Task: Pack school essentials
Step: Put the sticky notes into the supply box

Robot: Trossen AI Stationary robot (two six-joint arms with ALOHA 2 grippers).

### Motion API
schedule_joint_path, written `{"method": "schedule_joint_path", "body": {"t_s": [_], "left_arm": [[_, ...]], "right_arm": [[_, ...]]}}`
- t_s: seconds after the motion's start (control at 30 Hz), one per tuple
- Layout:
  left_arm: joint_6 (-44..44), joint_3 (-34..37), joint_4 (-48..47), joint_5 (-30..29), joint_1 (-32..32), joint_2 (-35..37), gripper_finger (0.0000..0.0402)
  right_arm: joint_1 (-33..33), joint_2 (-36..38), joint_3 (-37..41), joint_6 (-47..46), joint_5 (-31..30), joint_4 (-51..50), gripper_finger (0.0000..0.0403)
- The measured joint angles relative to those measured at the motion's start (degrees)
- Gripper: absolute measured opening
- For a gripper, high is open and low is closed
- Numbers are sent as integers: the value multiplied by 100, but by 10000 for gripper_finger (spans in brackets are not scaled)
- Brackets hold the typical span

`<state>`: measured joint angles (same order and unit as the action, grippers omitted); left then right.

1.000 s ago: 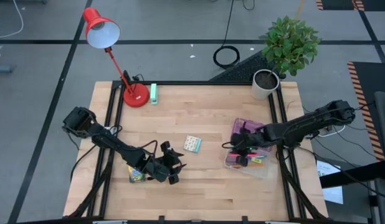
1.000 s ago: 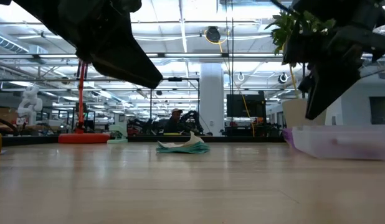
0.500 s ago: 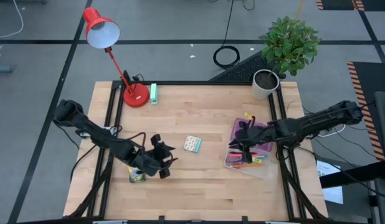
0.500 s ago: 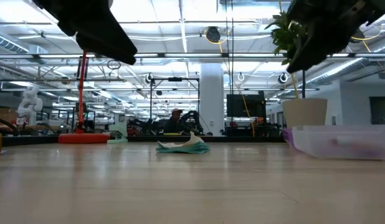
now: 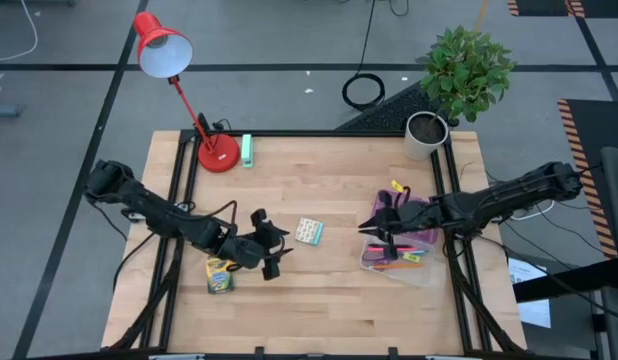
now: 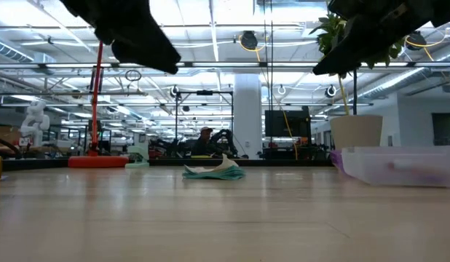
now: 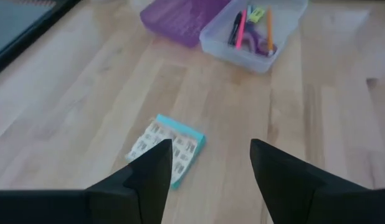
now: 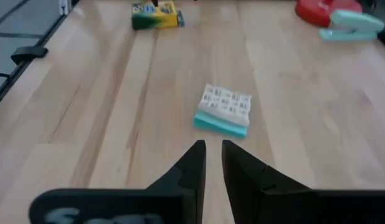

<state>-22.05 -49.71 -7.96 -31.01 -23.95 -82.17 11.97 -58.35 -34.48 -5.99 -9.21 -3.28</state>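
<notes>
Reading the clear tray (image 5: 414, 272) as your landmark: pencils and pens (image 7: 251, 25) already lie inside it — pink, orange, a dark one and a bit of yellow show in the left wrist view — with the purple lid (image 7: 180, 17) touching its far side. So part of the packing looks done.

Two items are left out. The pale patterned pack (image 5: 308, 231), teal-edged, lies flat on bare wood well apart from the tray, toward the table's middle. The crayon box (image 5: 219, 276) lies farther still from the tray, near the table's front-left area, lying on its side as far as you can tell. You can't make out the scissors with certainty among the tray's contents.

The left gripper (image 5: 268, 250) hangs above the table between the crayon box and the pack, fingers spread wide and empty, pointed toward the pack. The right gripper (image 5: 385, 226) hovers over the tray's inner edge, fingers nearly closed with only a slit between them, nothing held.

Farther out from the tray: a white pot with a green plant (image 5: 459, 80) stands just beyond the tray's back corner, and a red desk lamp (image 5: 184, 95) with a mint-green block (image 5: 247, 150) beside its base sits at the opposite back corner. None of these lies between the loose items and the tray — the path across looks free. Your main hazard, judging from here, is the two arms meeting over the pack.
</notes>
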Motion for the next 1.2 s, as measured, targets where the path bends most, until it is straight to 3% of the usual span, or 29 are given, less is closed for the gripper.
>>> {"method": "schedule_joint_path", "body": {"t_s": [0.37,0.77,1.0,1.2], "left_arm": [[566,-3,1346,-12,243,-920,300],[539,-39,2373,-150,330,-2261,280],[630,-49,2787,-192,315,-2654,312],[836,-686,2366,-362,315,-3075,330]], "right_arm": [[-5,-2,243,389,0,562,44],[-5,-2,245,390,0,546,44],[-5,-2,245,433,-2,547,44],[-5,-2,245,517,-20,547,44]]}}
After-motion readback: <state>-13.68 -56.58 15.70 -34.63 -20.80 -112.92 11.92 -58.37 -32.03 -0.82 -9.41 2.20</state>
